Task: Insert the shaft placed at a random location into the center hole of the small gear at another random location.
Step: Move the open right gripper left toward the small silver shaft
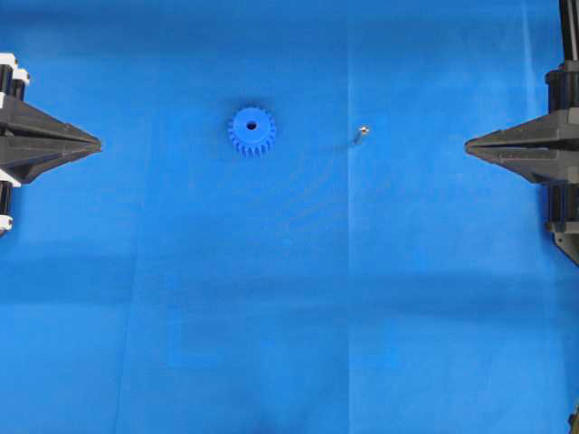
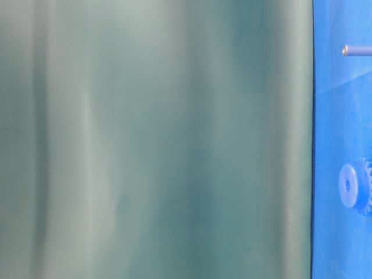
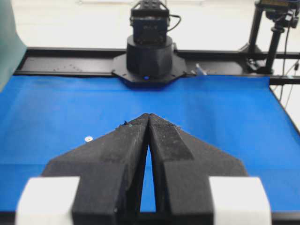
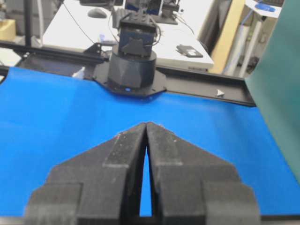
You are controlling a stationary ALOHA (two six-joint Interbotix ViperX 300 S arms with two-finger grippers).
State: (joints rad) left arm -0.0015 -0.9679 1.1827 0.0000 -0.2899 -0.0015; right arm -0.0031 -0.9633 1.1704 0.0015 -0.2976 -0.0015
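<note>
Overhead exterior view is showing the small gear (image 1: pixel 251 131) lying flat on the blue desk (image 1: pixel 289 316), its center hole (image 1: pixel 251 125) facing up. The shaft (image 1: pixel 361 133) is resting to its right, well apart from it. The left claw (image 1: pixel 98 143) is sitting at the left edge and the right claw (image 1: pixel 468 146) at the right edge, both with tips pressed together, gripping nothing.
</note>
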